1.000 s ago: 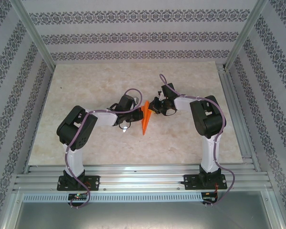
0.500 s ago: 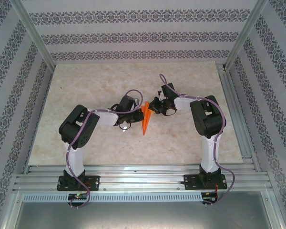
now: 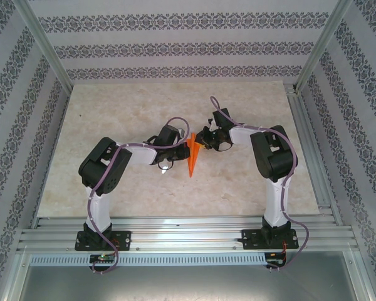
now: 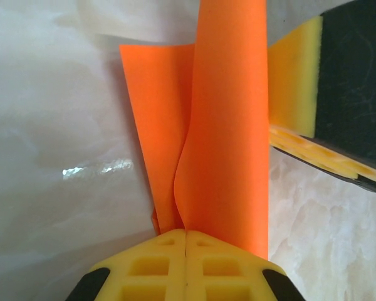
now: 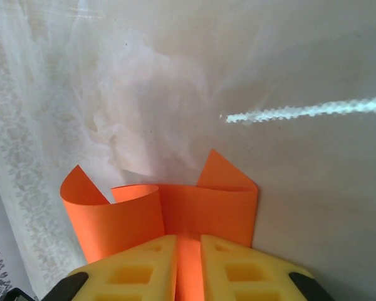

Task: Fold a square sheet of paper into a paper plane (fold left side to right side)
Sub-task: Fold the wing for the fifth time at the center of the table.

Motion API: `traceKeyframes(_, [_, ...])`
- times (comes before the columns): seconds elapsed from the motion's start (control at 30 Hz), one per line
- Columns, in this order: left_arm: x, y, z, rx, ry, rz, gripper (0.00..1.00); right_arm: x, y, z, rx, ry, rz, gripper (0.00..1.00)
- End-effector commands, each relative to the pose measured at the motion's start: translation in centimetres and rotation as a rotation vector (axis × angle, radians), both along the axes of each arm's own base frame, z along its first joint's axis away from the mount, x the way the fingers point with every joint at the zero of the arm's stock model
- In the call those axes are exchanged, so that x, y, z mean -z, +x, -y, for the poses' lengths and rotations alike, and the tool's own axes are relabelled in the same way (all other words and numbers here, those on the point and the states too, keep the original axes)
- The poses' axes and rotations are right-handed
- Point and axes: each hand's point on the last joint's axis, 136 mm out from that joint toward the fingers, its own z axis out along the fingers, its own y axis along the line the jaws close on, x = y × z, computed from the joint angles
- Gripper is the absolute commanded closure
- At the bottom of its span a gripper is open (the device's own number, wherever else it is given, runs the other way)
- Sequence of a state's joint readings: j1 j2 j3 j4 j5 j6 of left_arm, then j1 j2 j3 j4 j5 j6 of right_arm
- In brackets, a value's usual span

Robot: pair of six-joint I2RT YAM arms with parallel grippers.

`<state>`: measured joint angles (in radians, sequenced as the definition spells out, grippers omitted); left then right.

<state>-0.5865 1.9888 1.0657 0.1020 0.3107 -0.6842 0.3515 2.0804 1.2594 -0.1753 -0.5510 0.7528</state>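
No readable text, no labels (any view)

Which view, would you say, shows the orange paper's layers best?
Left wrist view: the orange paper is close, its overlapping layers plain. Right wrist shows curled end flaps; top external, a small wedge.

We see a plain bright orange paper plane (image 3: 191, 160) at the centre of a cream, faintly veined marble-look table (image 3: 113, 113). White walls (image 3: 188, 44) striped with grey floral bands ring it from 9 through 12 to 3 o'clock. The arms (image 3: 95, 210) are white and black with purple cables (image 3: 175, 119), silver rails (image 3: 188, 229) run at 6 o'clock, and the left gripper (image 4: 186, 235) and right gripper (image 5: 188, 241) both show yellow fingers with black edges.
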Motion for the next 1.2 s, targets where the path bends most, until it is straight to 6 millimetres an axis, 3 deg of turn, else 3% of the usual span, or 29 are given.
traceKeyframes(0.0, [3.8, -1.6, -1.6, -0.005, 0.136, -0.078, 1.0, -2.5, 0.4, 1.2, 0.008, -0.015, 0.045, 0.79])
traceKeyframes(0.2, [4.0, -1.6, -1.8, -0.013, 0.154, -0.087, 1.0, -4.8, 0.5, 2.6, 0.024, -0.043, 0.088, 0.75])
traceKeyframes(0.33, [4.1, -1.6, -1.7, -0.009, 0.152, -0.089, 1.0, -5.4, 0.1, 1.2, 0.0, -0.005, 0.094, 0.8])
traceKeyframes(0.67, [4.0, -1.5, -1.6, -0.003, 0.155, -0.089, 1.0, -3.1, -1.1, -2.4, -0.043, 0.034, 0.027, 0.85])
traceKeyframes(0.97, [4.1, -1.4, -1.5, -0.008, 0.152, -0.091, 1.0, -1.6, -1.7, -2.5, -0.046, 0.012, -0.006, 0.86])
traceKeyframes(1.17, [4.0, -1.0, -1.3, -0.029, 0.135, -0.097, 1.0, -1.6, -1.7, -2.6, -0.047, 0.022, 0.001, 0.86])
